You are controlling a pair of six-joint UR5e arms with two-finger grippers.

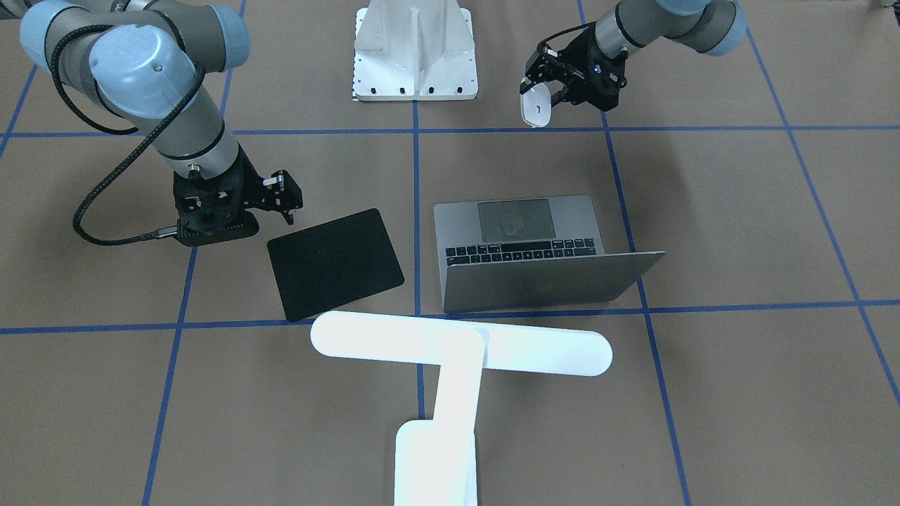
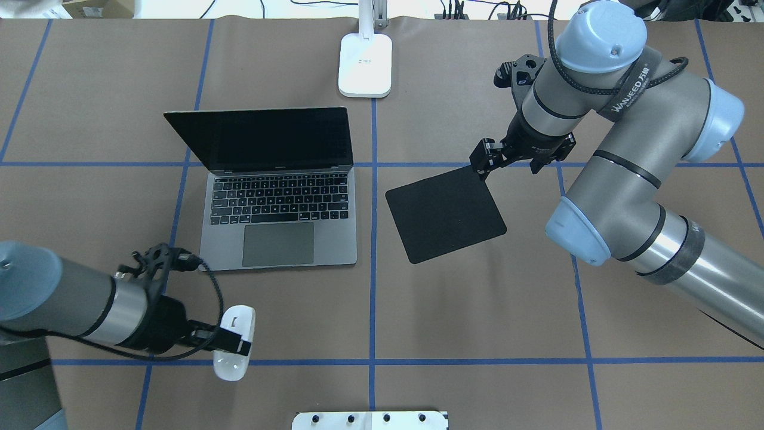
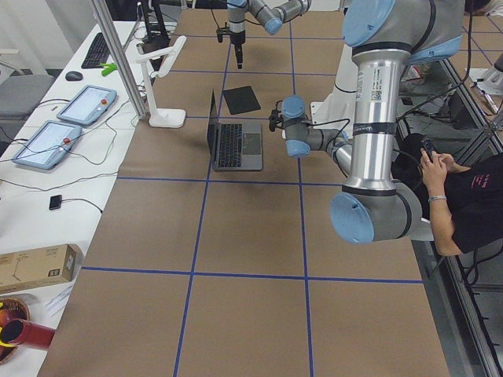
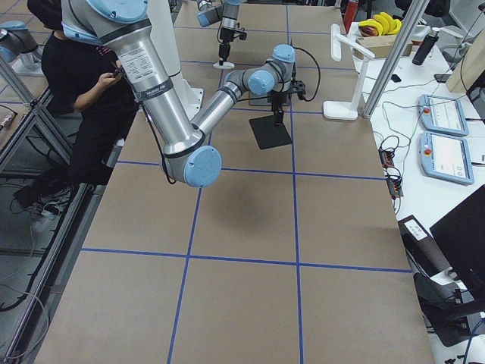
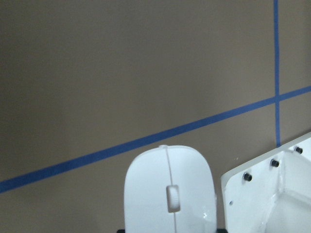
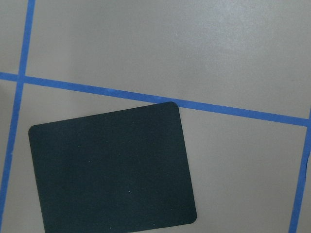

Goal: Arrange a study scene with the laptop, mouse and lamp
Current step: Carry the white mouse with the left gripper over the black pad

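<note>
The left gripper [image 2: 230, 345] is clenched on the small glossy white oval mouse [image 2: 234, 343], gripping it across its rear half so that the nose sticks out in front. It holds the mouse close to the robot-side edge of the worktop [image 2: 477, 310], on the robot's left half and, as far as I can judge, clear of the surface. The slim grey metal laptop [image 2: 280, 209] stands open left of the worktop's middle, keyboard turned to the robot-side edge. The bright white T-shaped lamp [image 1: 457, 351] has its base at the middle of the far edge, and its bar head stays behind the laptop's lid. A flat black rectangular mat [image 2: 444, 215] lies skewed just right of the middle, near the laptop but apart from it. It is a likely seat for the mouse, which is now on the other side of the laptop. The right gripper [image 1: 287, 198] hangs spread and empty over the mat's far right corner, perhaps to steady or straighten it. A white ribbed metal pedestal [image 1: 415, 49] is bolted at the middle of the robot-side edge. The worktop is brown paper ruled into squares with blue tape. Beyond its far edge are white benches with tablets [image 3: 86, 106], and a seated person [image 3: 471, 188] in black waits behind the robot
</note>
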